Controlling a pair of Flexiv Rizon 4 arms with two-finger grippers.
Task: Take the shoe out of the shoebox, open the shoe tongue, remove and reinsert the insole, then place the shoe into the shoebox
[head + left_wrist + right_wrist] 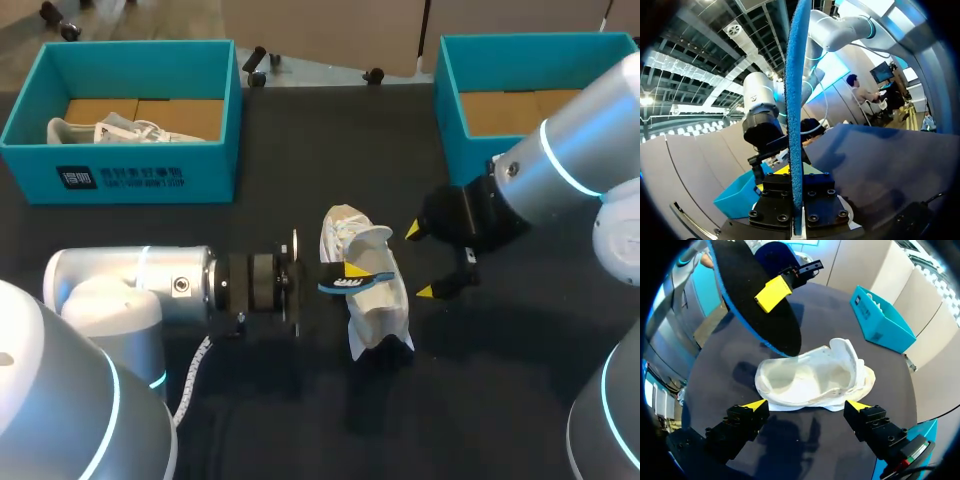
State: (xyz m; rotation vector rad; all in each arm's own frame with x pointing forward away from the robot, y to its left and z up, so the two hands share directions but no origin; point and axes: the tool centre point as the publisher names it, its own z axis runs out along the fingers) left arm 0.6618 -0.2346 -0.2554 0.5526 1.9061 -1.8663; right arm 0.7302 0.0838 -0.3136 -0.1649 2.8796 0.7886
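1. Table (300,150): dark top. The head view alone takes in the whole layout; my arms cover its near corners.
2. Two teal shoeboxes at the far edge. The left shoebox (130,178) holds a second white shoe (110,130). The right shoebox (452,110) is partly cut off by my right arm.
3. White shoe (815,377): on the table, outside both boxes and between the two claws. The right wrist view looks straight into its opening. The left wrist view shows only bits of it, low down behind the claw's fingers.
4. Insole (740,275): blue edge and black face, held in the air above the shoe. In the left wrist view it stands edge-on and splits the scene.
5. Left claw (797,197): clamped on the insole, one finger block on each side. In the right wrist view only one yellow tip shows; the other is behind the insole.
6. Right claw (418,261): fingers wide apart, gripping nothing, just beside the shoe. I cannot tell whether it touches.
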